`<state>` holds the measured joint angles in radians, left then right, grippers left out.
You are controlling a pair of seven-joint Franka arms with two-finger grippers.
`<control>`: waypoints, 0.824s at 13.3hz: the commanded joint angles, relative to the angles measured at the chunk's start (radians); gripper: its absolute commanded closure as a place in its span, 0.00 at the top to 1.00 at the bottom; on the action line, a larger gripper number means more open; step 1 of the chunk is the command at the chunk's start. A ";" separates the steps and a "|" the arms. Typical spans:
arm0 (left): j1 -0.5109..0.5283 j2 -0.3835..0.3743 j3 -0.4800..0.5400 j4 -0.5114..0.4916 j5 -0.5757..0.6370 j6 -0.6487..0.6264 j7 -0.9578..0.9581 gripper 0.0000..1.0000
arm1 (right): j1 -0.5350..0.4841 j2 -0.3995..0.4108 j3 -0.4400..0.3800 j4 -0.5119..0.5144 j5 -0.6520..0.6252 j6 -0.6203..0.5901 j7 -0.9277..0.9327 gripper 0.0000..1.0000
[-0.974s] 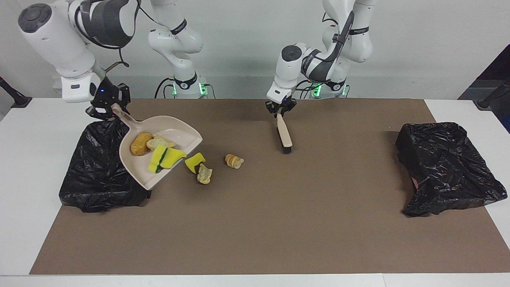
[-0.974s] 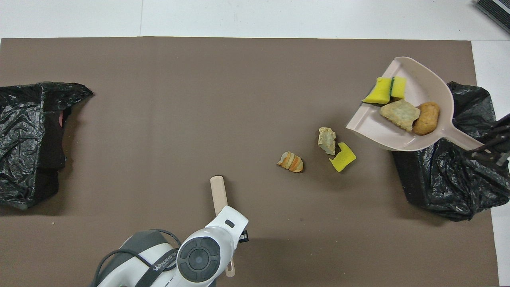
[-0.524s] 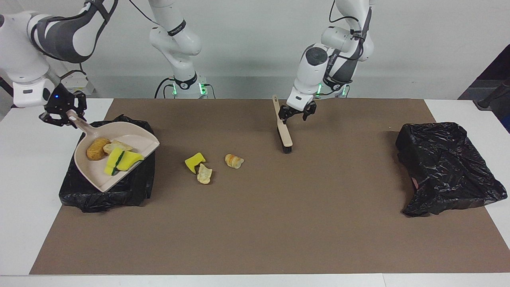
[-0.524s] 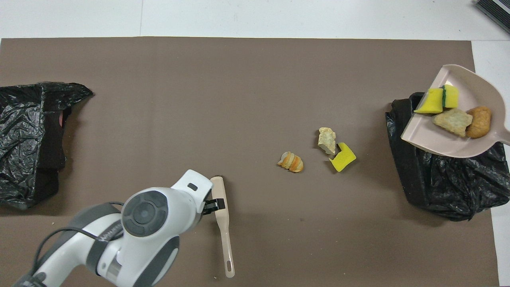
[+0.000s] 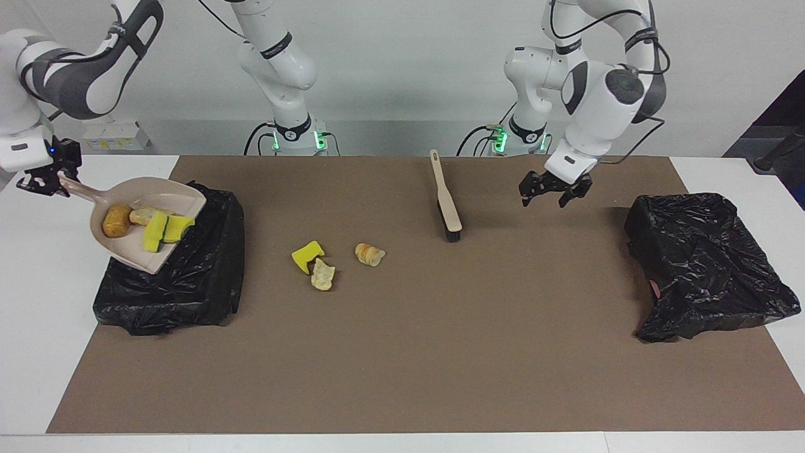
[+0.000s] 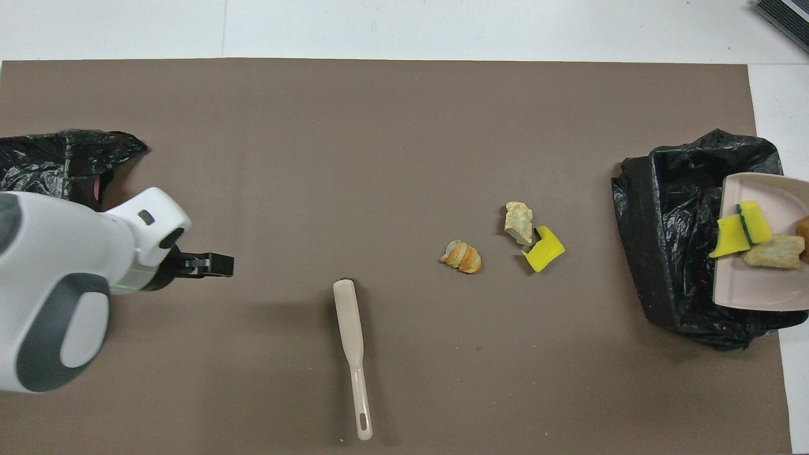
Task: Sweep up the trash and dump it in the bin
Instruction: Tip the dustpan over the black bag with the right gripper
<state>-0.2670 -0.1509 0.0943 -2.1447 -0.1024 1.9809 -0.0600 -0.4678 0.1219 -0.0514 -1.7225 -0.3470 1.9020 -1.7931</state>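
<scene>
My right gripper [image 5: 45, 180] is shut on the handle of the beige dustpan [image 5: 173, 192], holding it slanted above the black-bagged bin [image 5: 188, 283] at the right arm's end. In the pan [image 6: 752, 287] lie a brown lump [image 5: 116, 220], a bread piece [image 5: 143, 214] and yellow foam wedges [image 5: 161, 229]. Three trash pieces stay on the mat: a yellow wedge [image 5: 307, 256], a tan lump [image 5: 322, 275] and a bread roll [image 5: 370, 254]. The brush [image 5: 446, 204] lies flat on the mat. My left gripper [image 5: 544, 200] hangs open and empty over the mat beside the brush.
A second black bag [image 5: 704, 264] lies at the left arm's end of the brown mat [image 5: 440, 352]. In the overhead view the left arm's white wrist [image 6: 69, 278] covers part of that bag [image 6: 57, 158]. White table surrounds the mat.
My left gripper let go of the brush and swung away toward the left arm's end. My right gripper shifted the loaded dustpan above the bin further toward the right arm's end.
</scene>
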 commanded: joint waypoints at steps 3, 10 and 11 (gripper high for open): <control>0.208 0.039 -0.013 0.141 -0.002 -0.089 0.157 1.00 | 0.086 -0.013 0.008 -0.040 -0.245 0.054 -0.048 0.00; 0.325 0.141 -0.014 0.438 0.007 -0.343 0.169 1.00 | 0.190 -0.065 0.015 -0.063 -0.480 -0.069 -0.025 0.00; 0.319 0.163 -0.024 0.498 0.039 -0.382 0.167 1.00 | 0.208 -0.080 0.018 -0.062 -0.500 -0.080 -0.028 0.00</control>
<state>0.0503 -0.0675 0.0903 -1.8055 -0.0969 1.7028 0.1129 -0.2695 0.0892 -0.0418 -1.7538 -0.7916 1.8391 -1.8098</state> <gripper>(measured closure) 0.000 0.683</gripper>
